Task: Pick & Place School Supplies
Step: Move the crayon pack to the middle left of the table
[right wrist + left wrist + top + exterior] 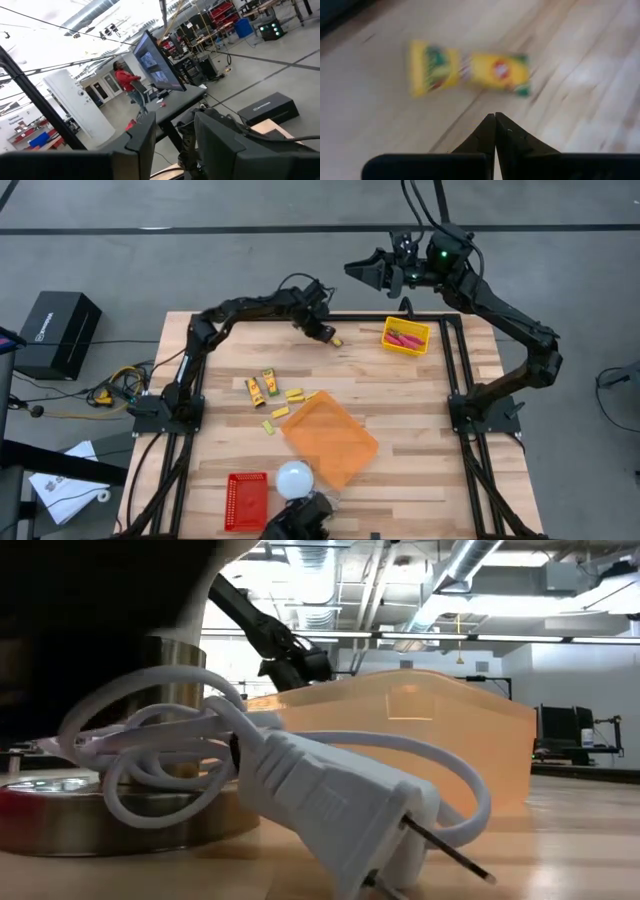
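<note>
My left gripper (328, 333) (495, 117) is shut, low over the far middle of the table. Just beyond its fingertips a yellow packet (470, 74) (337, 341) lies flat on the wood, untouched. Two orange-yellow packets (261, 383) and several tiny yellow blocks (287, 404) lie at the table's centre-left. Two red-pink scissor-like tools (403, 338) lie in the yellow bin (421, 346) at the far right. My right gripper (360, 270) (172, 120) is open and raised beyond the table's far edge, holding nothing.
An orange tray (345, 450) (480, 730) sits at the table's centre. A red bin (246, 500) stands near the near edge, with the white dome (295, 478) beside it. The dome's cord and plug (330, 800) fill the low view. A person in red (125, 77) is far off in the room.
</note>
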